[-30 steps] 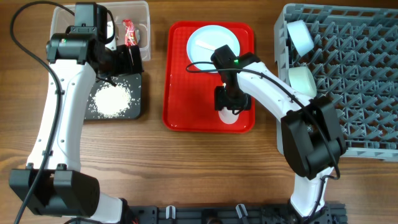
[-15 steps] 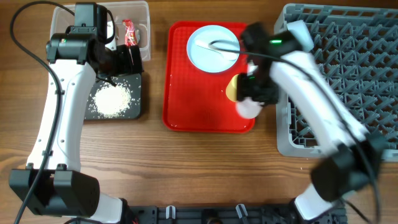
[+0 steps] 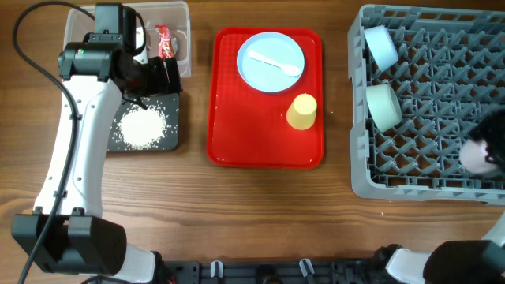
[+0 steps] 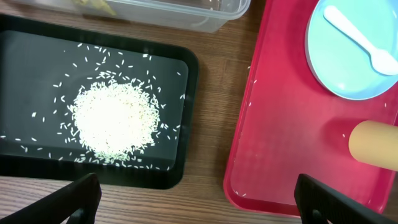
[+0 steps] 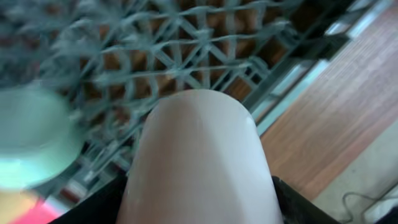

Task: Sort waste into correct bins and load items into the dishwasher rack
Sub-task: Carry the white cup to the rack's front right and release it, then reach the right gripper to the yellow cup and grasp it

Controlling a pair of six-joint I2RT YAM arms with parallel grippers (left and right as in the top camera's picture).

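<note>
My right gripper [image 3: 485, 150] hangs blurred over the right part of the grey dishwasher rack [image 3: 442, 95], shut on the white cup [image 3: 474, 156]. In the right wrist view the white cup [image 5: 199, 155] fills the gap between the dark fingers [image 5: 99, 205]. Two pale bowls [image 3: 380, 45] [image 3: 383, 106] stand in the rack's left side. My left gripper [image 3: 167, 76] is open and empty above the black tray [image 3: 175, 126] holding the rice [image 3: 142, 128]. The yellow cup [image 3: 302, 111] stands upside down on the red tray [image 3: 252, 134] below the blue plate [image 3: 271, 71] with the white spoon [image 3: 276, 62].
The clear tub [image 3: 183, 31] behind the black tray holds a red wrapper [image 3: 165, 41]; my left arm covers much of it. Stray grains dot the red tray [image 4: 280, 143]. Bare wooden table runs along the front edge.
My right arm has swung from the red tray to the right, carrying the white cup over the rack. The yellow cup now shows on the tray. The left arm has not moved.
</note>
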